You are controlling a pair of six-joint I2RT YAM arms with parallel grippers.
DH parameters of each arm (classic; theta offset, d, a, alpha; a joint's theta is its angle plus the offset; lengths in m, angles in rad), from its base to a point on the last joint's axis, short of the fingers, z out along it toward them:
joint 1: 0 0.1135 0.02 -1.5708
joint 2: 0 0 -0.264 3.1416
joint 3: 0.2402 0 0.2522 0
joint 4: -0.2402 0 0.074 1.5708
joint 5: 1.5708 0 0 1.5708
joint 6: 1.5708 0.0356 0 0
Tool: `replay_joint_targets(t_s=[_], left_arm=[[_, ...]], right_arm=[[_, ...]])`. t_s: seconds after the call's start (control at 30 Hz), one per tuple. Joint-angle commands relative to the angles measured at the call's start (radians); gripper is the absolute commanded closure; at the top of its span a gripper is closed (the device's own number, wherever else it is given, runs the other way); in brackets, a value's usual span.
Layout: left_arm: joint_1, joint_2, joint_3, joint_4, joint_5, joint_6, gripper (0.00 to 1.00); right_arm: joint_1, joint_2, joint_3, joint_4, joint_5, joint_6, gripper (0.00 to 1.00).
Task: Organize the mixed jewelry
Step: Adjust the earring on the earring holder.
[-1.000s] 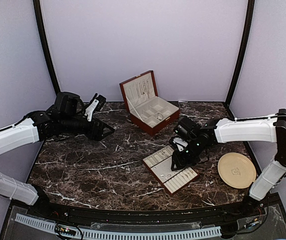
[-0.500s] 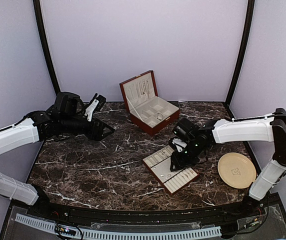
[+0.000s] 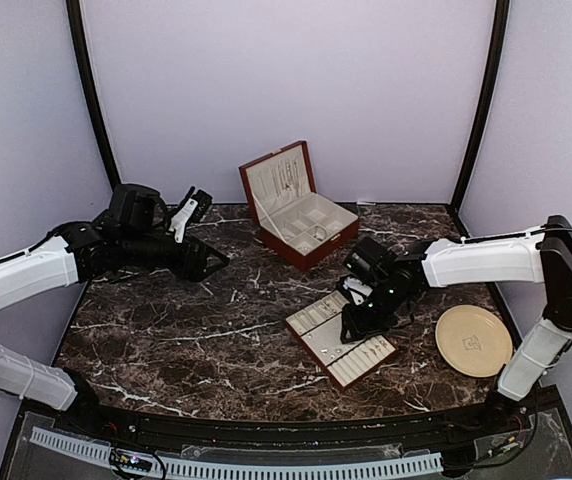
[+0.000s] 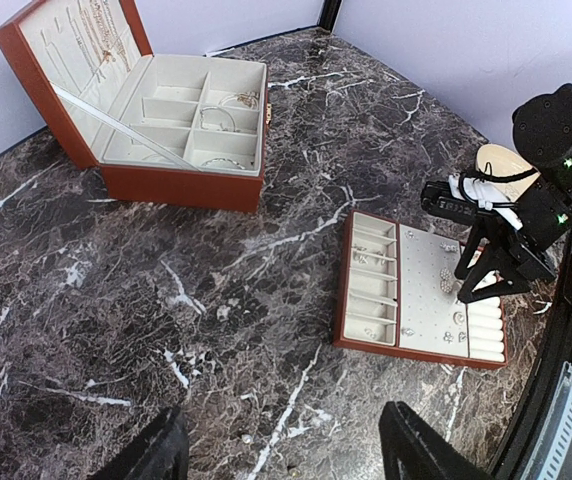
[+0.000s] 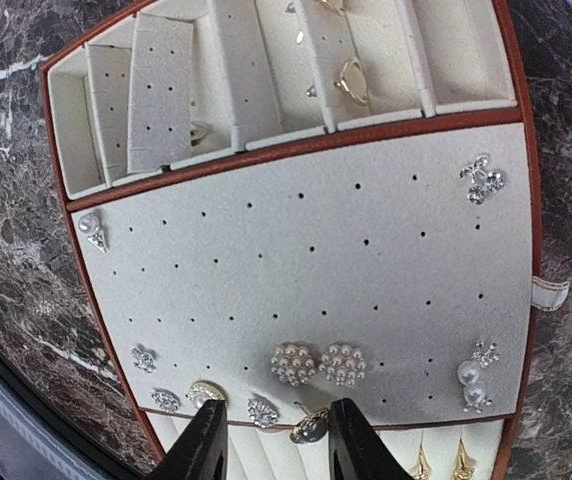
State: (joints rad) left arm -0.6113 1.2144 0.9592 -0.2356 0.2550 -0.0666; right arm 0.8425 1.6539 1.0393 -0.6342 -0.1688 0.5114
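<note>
The mixed jewelry lies mostly on a cream-lined tray (image 3: 318, 322) (image 4: 416, 300) (image 5: 296, 240): pearl-cluster earrings (image 5: 318, 364), small silver studs (image 5: 262, 410) and a ring (image 5: 351, 80) in a slot. My right gripper (image 3: 352, 326) (image 5: 281, 442) hovers low over the tray, open. A small gold-and-silver earring (image 5: 309, 428) lies between its fingers, touched by neither. My left gripper (image 3: 212, 262) (image 4: 286, 452) hangs open above bare marble at the far left, nothing in it. Two tiny pale specks (image 4: 247, 439) lie on the marble between its fingers.
An open red-brown jewelry box (image 3: 296, 205) (image 4: 156, 100) stands at the back centre, with chains on its lid and pieces in its compartments. A round beige plate (image 3: 474, 340) sits right of the tray. Dark posts and pale walls close in the back corners.
The right gripper is still over the tray and its fingers stand a little narrower. The left arm has not moved.
</note>
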Motion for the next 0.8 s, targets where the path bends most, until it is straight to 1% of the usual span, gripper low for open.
replay_joint_targets(t_s=[0.0, 0.27, 0.77], left_arm=[[0.004, -0.023, -0.015, -0.004, 0.016, -0.001, 0.33], [0.004, -0.023, -0.014, -0.004, 0.015, -0.001, 0.32], [0.004, -0.024, -0.015, -0.004, 0.015, -0.001, 0.32]], right_arm=[[-0.002, -0.014, -0.003, 0.001, -0.020, 0.007, 0.66], [-0.002, -0.026, 0.002, -0.019, -0.014, 0.008, 0.70], [0.007, -0.040, 0.021, -0.025, -0.028, 0.024, 0.71]])
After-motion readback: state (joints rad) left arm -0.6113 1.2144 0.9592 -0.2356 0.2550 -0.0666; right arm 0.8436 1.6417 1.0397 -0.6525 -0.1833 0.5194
